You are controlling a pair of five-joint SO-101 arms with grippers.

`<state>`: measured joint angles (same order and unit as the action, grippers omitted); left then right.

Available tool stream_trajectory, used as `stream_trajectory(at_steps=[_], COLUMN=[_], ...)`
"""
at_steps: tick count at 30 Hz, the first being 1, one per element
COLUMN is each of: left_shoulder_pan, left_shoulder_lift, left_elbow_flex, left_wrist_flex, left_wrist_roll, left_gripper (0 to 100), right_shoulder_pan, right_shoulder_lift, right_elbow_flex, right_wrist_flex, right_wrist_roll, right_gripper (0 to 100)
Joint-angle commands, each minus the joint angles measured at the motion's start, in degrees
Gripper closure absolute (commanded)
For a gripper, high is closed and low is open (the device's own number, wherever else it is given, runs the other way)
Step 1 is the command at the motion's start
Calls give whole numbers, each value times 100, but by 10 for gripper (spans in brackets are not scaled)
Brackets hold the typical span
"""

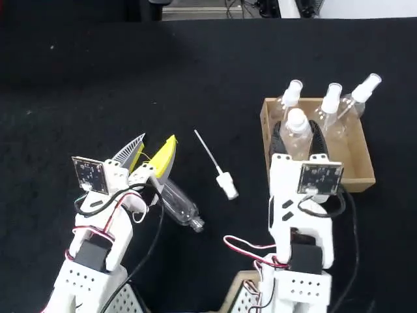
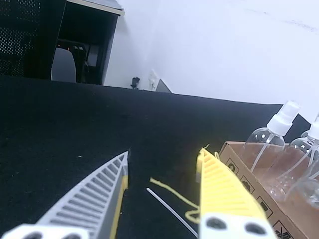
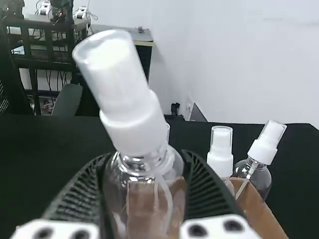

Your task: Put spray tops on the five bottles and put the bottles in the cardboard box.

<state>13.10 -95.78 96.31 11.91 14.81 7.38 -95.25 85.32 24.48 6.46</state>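
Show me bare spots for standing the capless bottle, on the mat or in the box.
Free: mat beyond the left pincer; the strip between spray top and box; the box's near-right corner. Crowded: three bottles along its far side, the right pincer holding a fourth bottle at its left.

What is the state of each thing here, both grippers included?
Left gripper: jaws open, empty.
Held bottle: upright, spray top on.
Right gripper: jaws shut on it.
Three other bottles: in the cardboard box, spray tops on.
Fifth bottle: lying down, no top.
Loose spray top: lying flat, unfitted.
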Motion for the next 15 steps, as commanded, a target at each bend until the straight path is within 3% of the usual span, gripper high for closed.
stream_trajectory(at_steps=[1,6,15], left_shoulder_pan=[4,4,4], left_shoulder_lift=[-70,-70,-79], left_elbow_flex=[136,136,136], left_wrist_flex=[-79,-88,-97], left_wrist_roll=[0,0,0], left_gripper=[792,792,792], right_shoulder_pan=[-18,0,88], right_shoulder_lift=[963,1921,2035], right_elbow_flex=[-1262,-1947,-1525], right_wrist_flex=[290,598,554], right_wrist_roll=[18,62,18], right_gripper=[986,986,988])
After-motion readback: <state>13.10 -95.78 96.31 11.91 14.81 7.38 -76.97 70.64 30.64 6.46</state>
